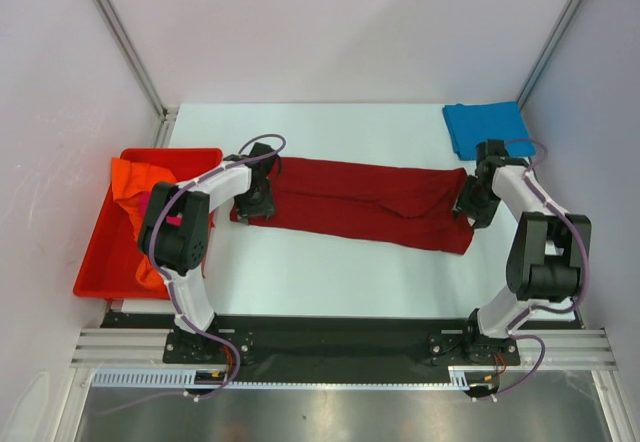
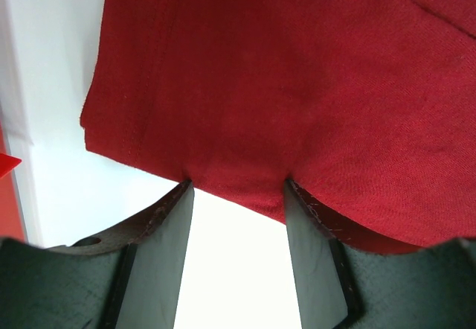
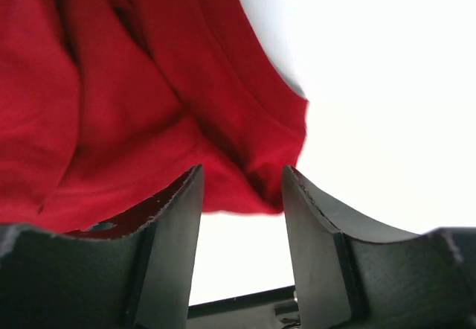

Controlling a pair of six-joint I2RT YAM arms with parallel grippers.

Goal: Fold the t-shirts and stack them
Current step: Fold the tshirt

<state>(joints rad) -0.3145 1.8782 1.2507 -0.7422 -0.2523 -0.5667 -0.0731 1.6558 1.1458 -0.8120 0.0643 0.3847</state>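
While left gripper (image 2: 237,183) and right gripper (image 3: 242,169) stand parted, the dark red t-shirt (image 1: 360,197) (laid flat) stretches between them.

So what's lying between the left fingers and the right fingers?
The dark red t-shirt, spread lengthwise, fills the stretch from left fingers to right fingers; the top view shows it.

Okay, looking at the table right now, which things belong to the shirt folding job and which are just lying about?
Part of the job:
dark red t-shirt, spread across the middle
blue t-shirt, folded at the far right corner
orange t-shirt, bunched at the left

Just lying about:
red plastic bin, holding the orange one
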